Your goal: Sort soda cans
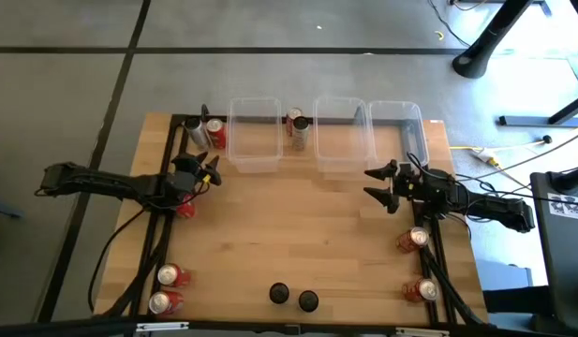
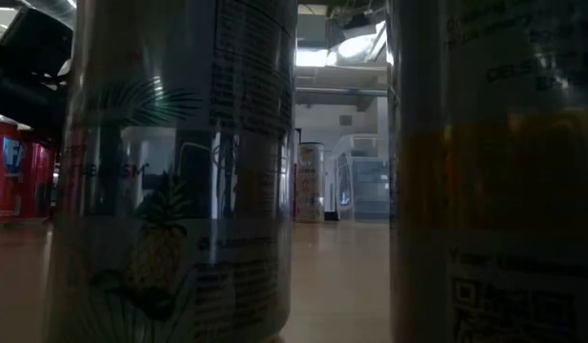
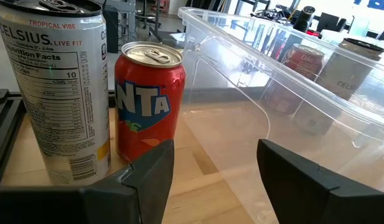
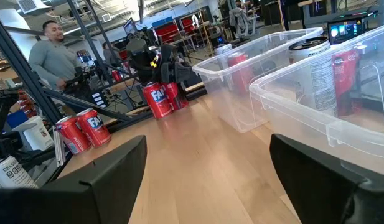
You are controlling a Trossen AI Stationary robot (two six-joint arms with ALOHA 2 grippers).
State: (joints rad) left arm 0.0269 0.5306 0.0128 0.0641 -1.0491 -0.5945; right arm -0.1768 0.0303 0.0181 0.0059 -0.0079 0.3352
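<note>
My left gripper (image 1: pixel 207 173) (image 3: pixel 213 149) is open and empty. It hovers near the table's left side and faces a red Fanta can (image 3: pixel 149 99) and a tall white Celsius can (image 3: pixel 55 87), which stand upright by the far-left bin (image 1: pixel 253 133). My right gripper (image 1: pixel 375 184) (image 4: pixel 207 143) is open and empty in front of the two right bins (image 1: pixel 368 131). Other cans stand upright. A pair (image 1: pixel 296 126) stands between the bins, and one red can (image 1: pixel 185 209) is under the left arm. Two red cans (image 1: pixel 167 286) are near left, two dark-topped cans (image 1: pixel 293 297) at the near edge, and two red cans (image 1: pixel 418 264) on the right.
Three clear plastic bins (image 3: pixel 285 81) line the far edge. The black arm-mount rails (image 1: pixel 167 234) run along both table sides. The two near-edge cans (image 2: pixel 179 171) fill the low view. A person (image 4: pixel 51 56) stands beyond the table's left side. Bare wood (image 1: pixel 298 215) lies between the grippers.
</note>
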